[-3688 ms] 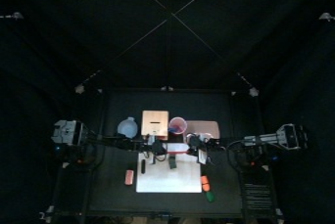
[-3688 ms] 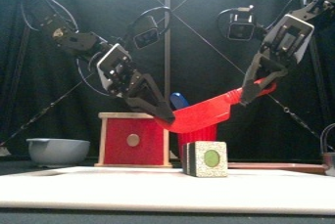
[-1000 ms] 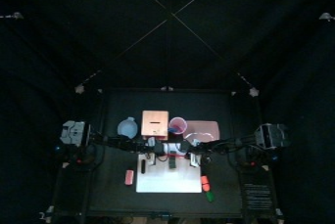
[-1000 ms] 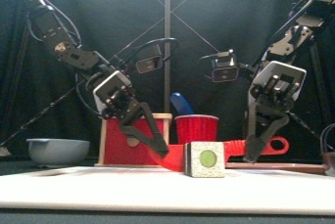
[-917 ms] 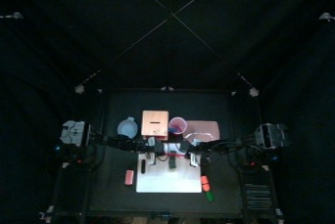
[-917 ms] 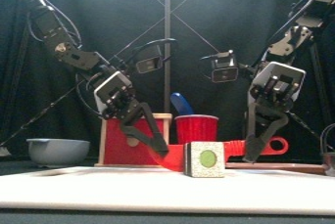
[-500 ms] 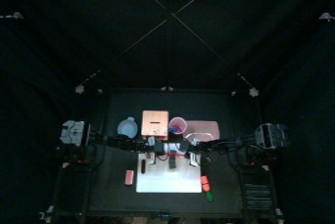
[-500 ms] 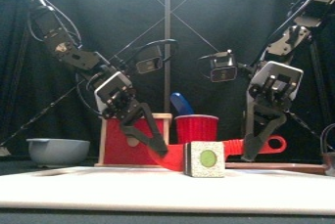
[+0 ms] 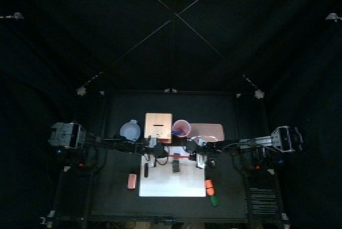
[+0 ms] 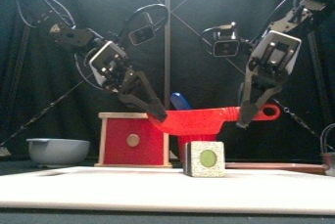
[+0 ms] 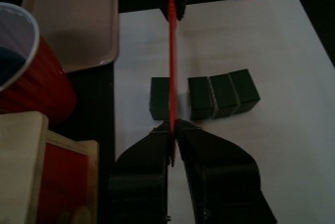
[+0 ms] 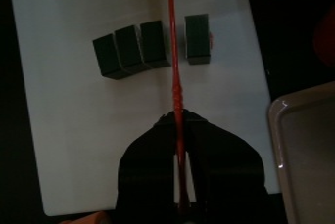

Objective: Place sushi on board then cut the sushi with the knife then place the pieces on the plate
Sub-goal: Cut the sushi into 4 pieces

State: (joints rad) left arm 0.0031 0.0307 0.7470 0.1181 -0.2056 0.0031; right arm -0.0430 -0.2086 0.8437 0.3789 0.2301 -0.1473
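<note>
Two tools share one red knife (image 10: 203, 117). The left tool (image 10: 155, 118) is clamped on its blade tip and the right tool (image 10: 244, 118) near its handle, with both pairs of jaws closed tight on it. A second ago the knife was down at the sushi roll (image 10: 205, 157); now it hangs level above the roll, lifted clear.

The wrist views show the result: one dark green block (image 12: 198, 38) stands just apart from the other three (image 12: 127, 50), and the blade's line runs over the gap. The first cut therefore looks done, while further cuts and the move to the plate remain.

The roll sits on the white board (image 10: 78, 191), toward its back edge, with bare board in front of it. The pink tray (image 9: 209, 130) lies just past the board's back right corner, beside the red cup (image 11: 26, 62). The wooden box (image 10: 131, 140) crowds the back left corner.
</note>
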